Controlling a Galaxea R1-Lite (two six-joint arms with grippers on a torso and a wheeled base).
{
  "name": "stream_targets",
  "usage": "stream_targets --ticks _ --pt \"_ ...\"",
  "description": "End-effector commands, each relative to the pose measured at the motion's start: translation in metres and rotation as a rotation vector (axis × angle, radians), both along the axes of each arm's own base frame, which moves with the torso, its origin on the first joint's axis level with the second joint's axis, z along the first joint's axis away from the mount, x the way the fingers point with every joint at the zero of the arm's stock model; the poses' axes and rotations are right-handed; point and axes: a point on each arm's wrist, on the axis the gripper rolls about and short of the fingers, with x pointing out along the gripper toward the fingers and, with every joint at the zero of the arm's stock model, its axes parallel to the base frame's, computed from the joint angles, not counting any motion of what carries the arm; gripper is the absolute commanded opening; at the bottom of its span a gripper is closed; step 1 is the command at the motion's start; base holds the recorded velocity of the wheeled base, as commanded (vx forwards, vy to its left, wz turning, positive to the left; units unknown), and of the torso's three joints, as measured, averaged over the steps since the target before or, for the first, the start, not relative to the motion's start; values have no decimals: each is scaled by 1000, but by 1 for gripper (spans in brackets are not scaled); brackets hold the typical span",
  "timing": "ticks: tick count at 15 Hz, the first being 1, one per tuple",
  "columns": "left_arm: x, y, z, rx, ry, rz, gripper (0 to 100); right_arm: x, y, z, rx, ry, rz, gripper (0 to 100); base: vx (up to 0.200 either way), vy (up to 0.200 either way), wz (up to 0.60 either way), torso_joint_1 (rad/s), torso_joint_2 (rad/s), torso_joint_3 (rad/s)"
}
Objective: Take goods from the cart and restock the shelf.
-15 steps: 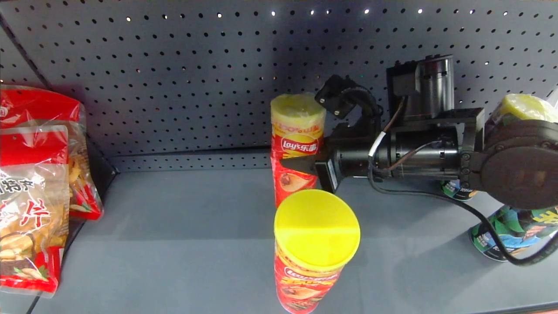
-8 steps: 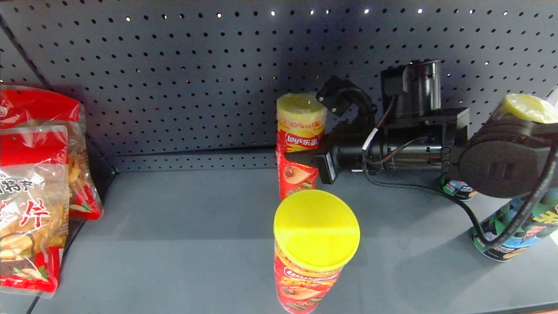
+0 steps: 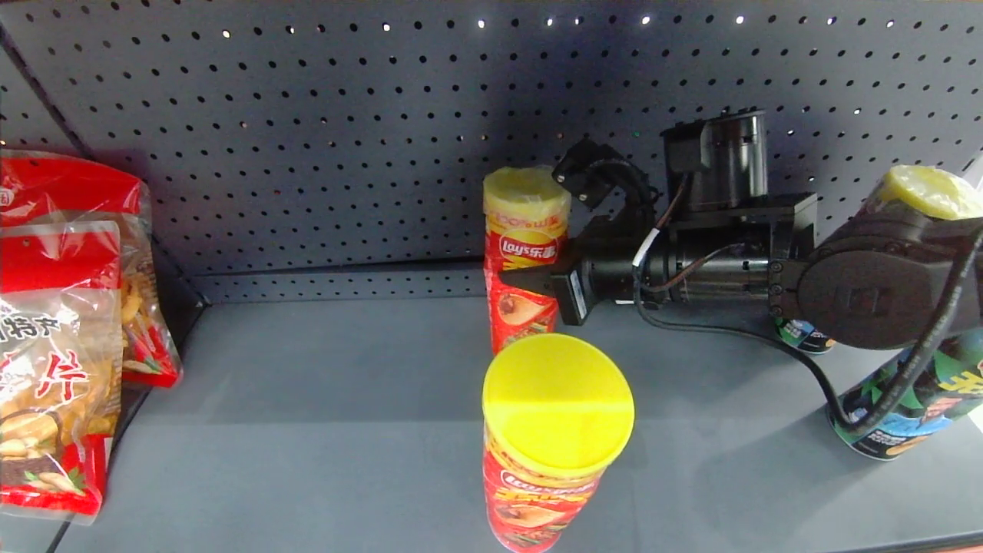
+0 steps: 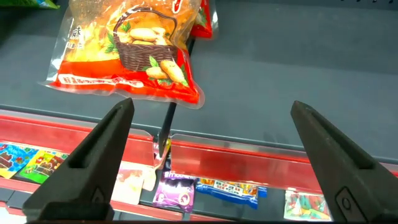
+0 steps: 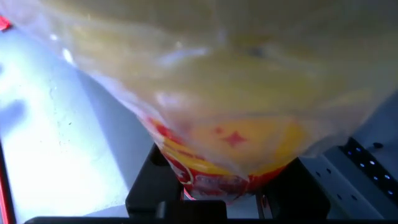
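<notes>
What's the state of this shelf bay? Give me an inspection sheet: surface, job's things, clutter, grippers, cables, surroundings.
Surface: grey shelf board with stock standing on it.
Job's things: rear chip can upright near the back panel, base hidden; front chip can upright with a yellow lid, ahead of it.
Clutter: nothing seen.
Grippers: right gripper shut on the rear chip can at mid-height; left gripper open, holding nothing, before a shelf edge.
Cables: black cable loops from the right wrist in front of the dark cans.
Surroundings: pegboard back panel; snack bags at far left; price strip along a shelf edge.
</notes>
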Motion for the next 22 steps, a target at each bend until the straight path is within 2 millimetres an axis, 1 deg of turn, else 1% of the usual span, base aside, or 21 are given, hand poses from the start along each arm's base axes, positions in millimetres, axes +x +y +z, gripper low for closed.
stream_targets --ticks 1,3,4,8,10,11,15,18,19,22 --pt "0 0 0 0 2 1 100 -4 -1 3 3 -5 4 0 0 0 0 0 0 0" --pt "0 0 0 0 2 1 100 -15 -4 8 9 -12 16 0 0 0 0 0 0 0" --pt "0 0 0 0 2 1 100 -20 -5 8 6 -8 23 0 0 0 0 0 0 0" --pt "0 0 0 0 2 1 100 -26 -1 10 14 -7 42 0 0 0 0 0 0 0" --pt "0 0 0 0 2 1 100 -26 1 8 11 -3 45 0 0 0 0 0 0 0" --pt "0 0 0 0 2 1 100 -28 6 6 8 0 60 0 0 0 0 0 0 0" --pt "0 0 0 0 2 1 100 -22 12 -4 -2 15 59 0 0 0 0 0 0 0" --pt "0 0 0 0 2 1 100 -21 11 -9 -10 27 55 0 0 0 0 0 0 0" --pt "0 0 0 0 2 1 100 -22 12 -9 -11 28 57 100 0 0 0 0 0 0" --pt "0 0 0 0 2 1 100 -24 11 -12 -18 35 61 100 0 0 0 0 0 0"
